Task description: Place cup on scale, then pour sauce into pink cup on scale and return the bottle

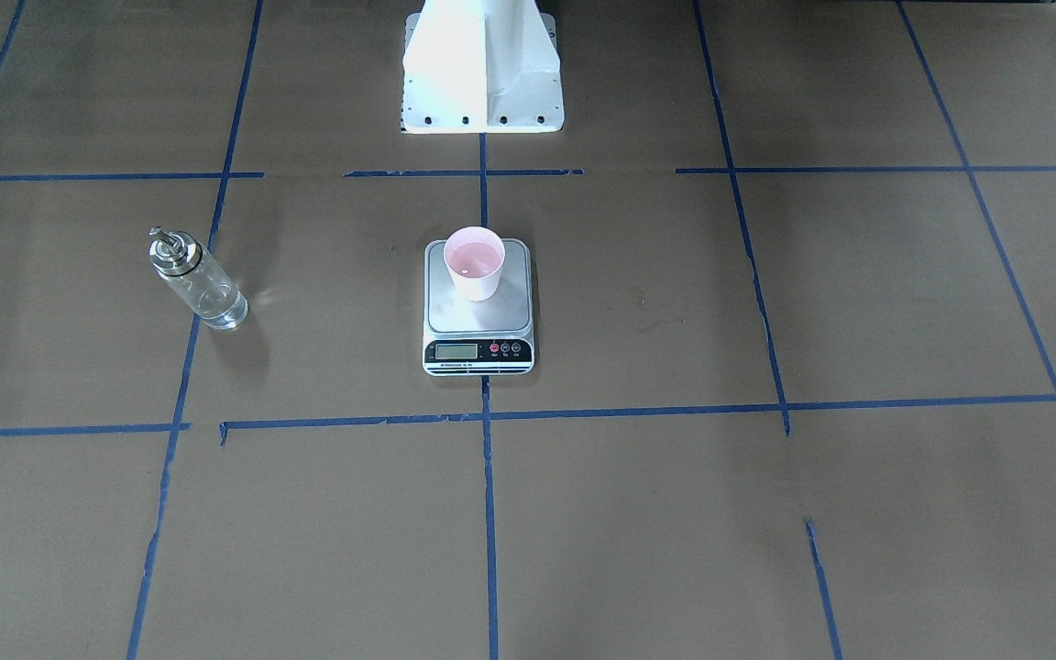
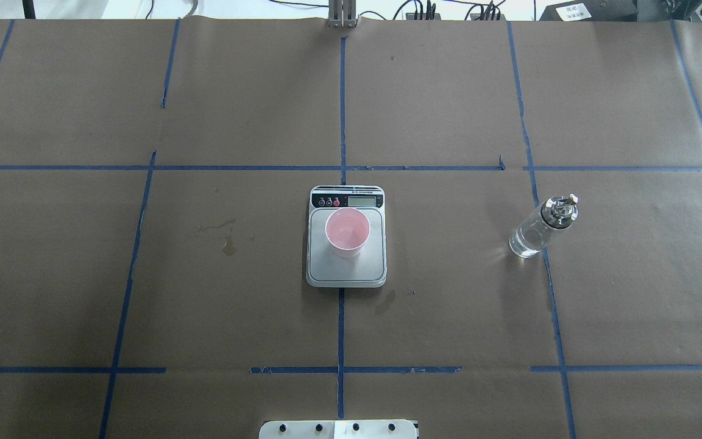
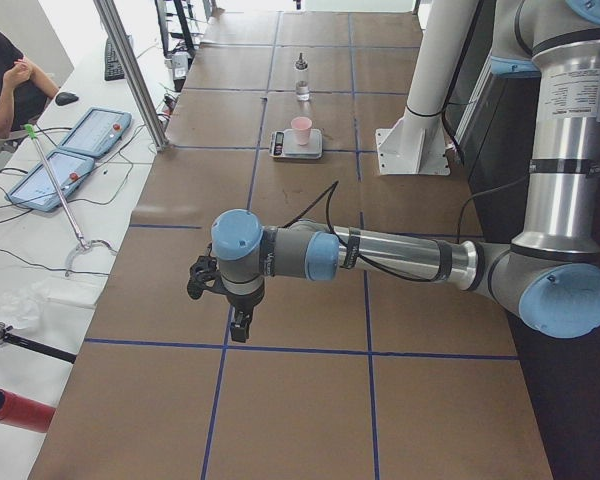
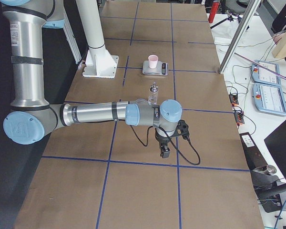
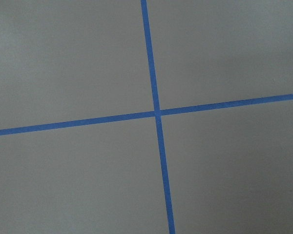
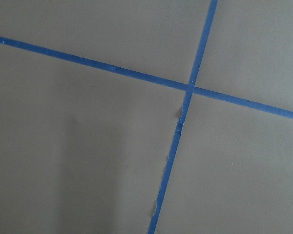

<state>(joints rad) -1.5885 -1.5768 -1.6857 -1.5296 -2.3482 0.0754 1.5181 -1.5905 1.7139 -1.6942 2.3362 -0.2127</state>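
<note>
I see scale (image 2: 346, 268), display side away from robot | left gripper (image 3: 240, 328) and right gripper (image 4: 165, 151) well away from scale, finger spread I cannot tell | bottle (image 2: 540, 228) upright, well apart to scale's robot-right | cup (image 2: 347, 231) upright on scale's platform

place: robotics lab | my table (image 2: 235, 91) papered brown, gridded with blue tape (image 2: 342, 122) | teach pendants (image 3: 90, 130) and a seated operator (image 3: 0, 80) at the white bench (image 3: 40, 230) along the far side
</note>
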